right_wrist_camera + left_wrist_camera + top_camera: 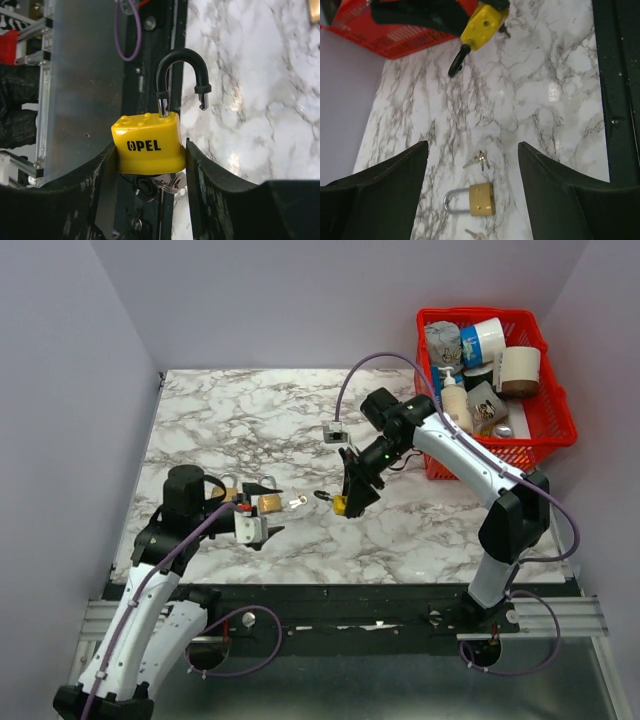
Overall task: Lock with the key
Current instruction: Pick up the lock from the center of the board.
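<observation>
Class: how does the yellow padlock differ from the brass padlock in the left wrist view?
The yellow padlock has a black shackle, swung open; the brass padlock a silver one, seemingly shut. The yellow padlock sits in the right gripper; the brass padlock lies on the table.

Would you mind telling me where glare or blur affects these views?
Top external view: even, soft light, faint shadows on the white marble-patterned tabletop. Left wrist view: glare patch on the marble right of centre; the brass padlock with silver shackle is sharp, the dark fingers soft. Right wrist view: the yellow padlock with black shackle is crisp, marble behind partly washed out.
</observation>
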Robot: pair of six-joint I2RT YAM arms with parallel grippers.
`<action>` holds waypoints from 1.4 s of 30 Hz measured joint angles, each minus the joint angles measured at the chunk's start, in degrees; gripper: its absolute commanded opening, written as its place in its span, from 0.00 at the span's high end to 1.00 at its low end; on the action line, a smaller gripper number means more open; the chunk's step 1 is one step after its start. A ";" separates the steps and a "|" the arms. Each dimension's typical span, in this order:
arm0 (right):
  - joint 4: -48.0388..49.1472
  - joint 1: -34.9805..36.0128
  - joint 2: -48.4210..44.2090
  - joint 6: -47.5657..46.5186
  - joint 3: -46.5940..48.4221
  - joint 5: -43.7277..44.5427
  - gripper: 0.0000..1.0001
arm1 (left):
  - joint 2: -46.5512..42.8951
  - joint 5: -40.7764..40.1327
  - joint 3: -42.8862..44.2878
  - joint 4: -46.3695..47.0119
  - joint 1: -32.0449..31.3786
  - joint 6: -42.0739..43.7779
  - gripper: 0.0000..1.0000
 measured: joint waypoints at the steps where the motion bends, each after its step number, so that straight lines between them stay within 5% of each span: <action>1: -0.31 0.50 0.46 -0.31 0.52 -1.16 0.99 | 0.68 -0.55 -0.02 0.81 -2.25 0.46 0.24; 9: -1.55 4.15 1.14 0.17 0.90 -4.74 0.99 | 8.09 -9.77 0.09 10.95 -18.47 -2.03 0.35; 26: -2.01 5.81 1.14 2.05 0.70 -4.72 0.99 | 9.38 -17.16 0.66 13.31 -27.50 -3.26 0.73; 30: -2.05 5.97 1.14 2.08 0.70 -4.79 0.99 | 9.66 -17.86 1.05 13.31 -27.87 -2.93 1.00; 33: -2.03 5.92 1.14 2.14 0.70 -4.70 0.99 | 9.64 -17.94 1.05 12.79 -28.02 -2.45 1.00; 36: -2.05 5.92 1.05 2.91 0.70 -4.55 0.74 | 9.60 -18.03 1.05 12.76 -28.09 -3.23 1.00; 37: -1.97 5.95 0.94 3.63 0.70 -4.28 0.40 | 9.53 -18.18 1.05 12.85 -28.15 -4.00 1.00; 38: -1.79 5.97 0.68 4.33 0.68 -3.93 0.29 | 9.46 -18.38 1.05 13.00 -28.20 -4.98 1.00; 42: 1.36 5.95 -2.71 8.48 0.00 -1.05 0.02 | 8.61 -19.82 1.05 14.16 -28.24 -11.23 1.00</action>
